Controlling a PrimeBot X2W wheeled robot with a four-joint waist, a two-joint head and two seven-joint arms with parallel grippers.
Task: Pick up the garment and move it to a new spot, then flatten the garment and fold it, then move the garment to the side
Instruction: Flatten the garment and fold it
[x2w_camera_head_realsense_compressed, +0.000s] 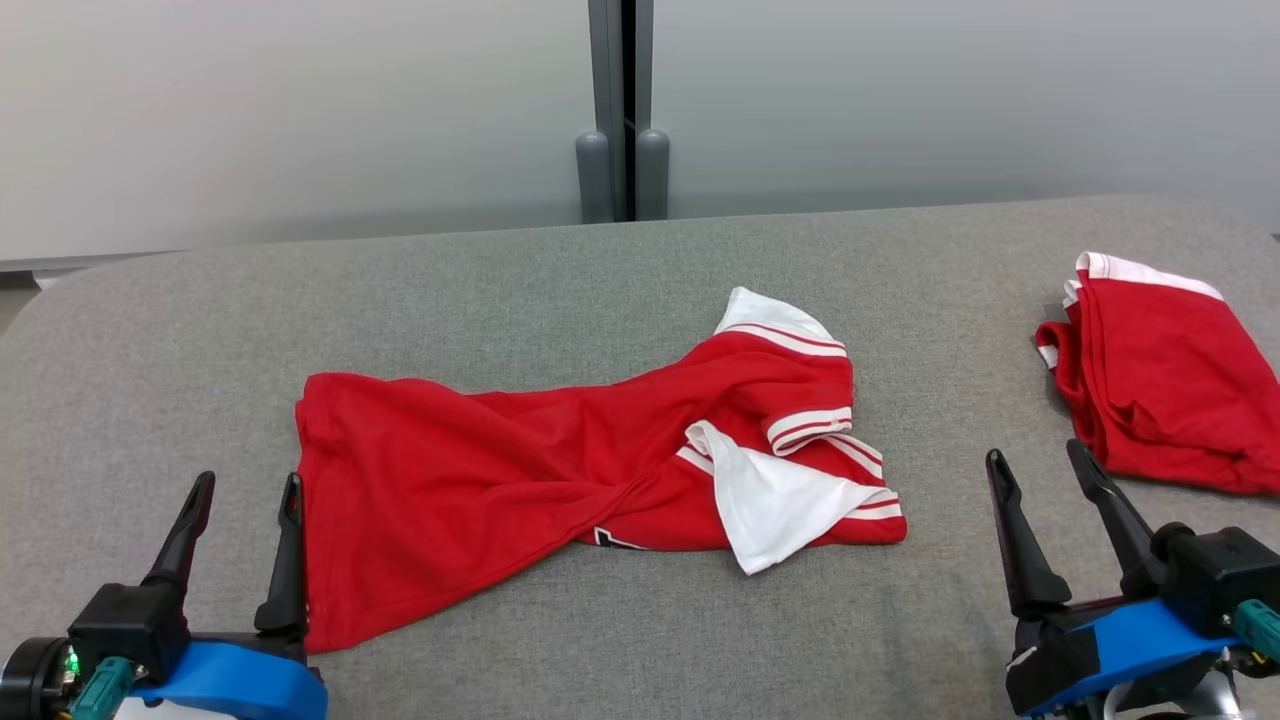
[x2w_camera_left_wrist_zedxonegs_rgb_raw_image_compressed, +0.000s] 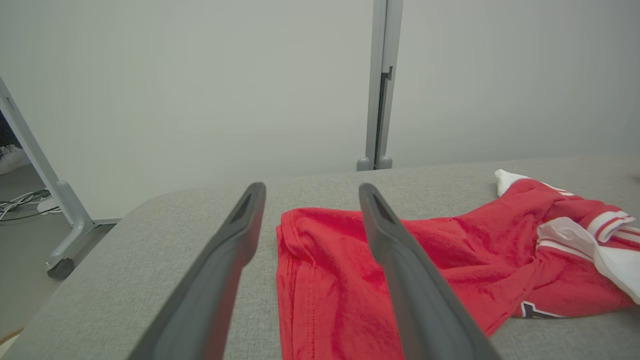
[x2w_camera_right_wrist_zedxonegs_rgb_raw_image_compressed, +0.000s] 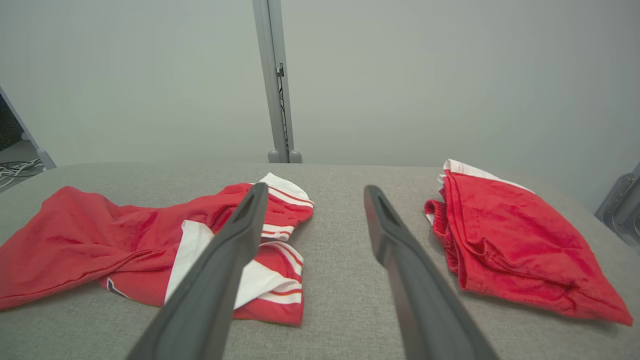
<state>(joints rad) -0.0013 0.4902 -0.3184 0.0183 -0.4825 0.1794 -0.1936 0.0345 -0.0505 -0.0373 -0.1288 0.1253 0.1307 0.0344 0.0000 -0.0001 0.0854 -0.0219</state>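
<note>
Grey cloth-covered worktop (x2w_camera_head_realsense_compressed: 620, 270) with rounded corners, two red garments lying on it.
A red shirt (x2w_camera_head_realsense_compressed: 470, 490) with white, red-striped sleeves lies crumpled and twisted across the middle, its hem to the left and its sleeves bunched at the right end. Well apart from it, near the right edge, a second red garment (x2w_camera_head_realsense_compressed: 1170, 390) with white trim lies loosely folded.

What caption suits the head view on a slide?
Both open, left gripper and right gripper flank a crumpled red shirt; second red garment aside.
</note>
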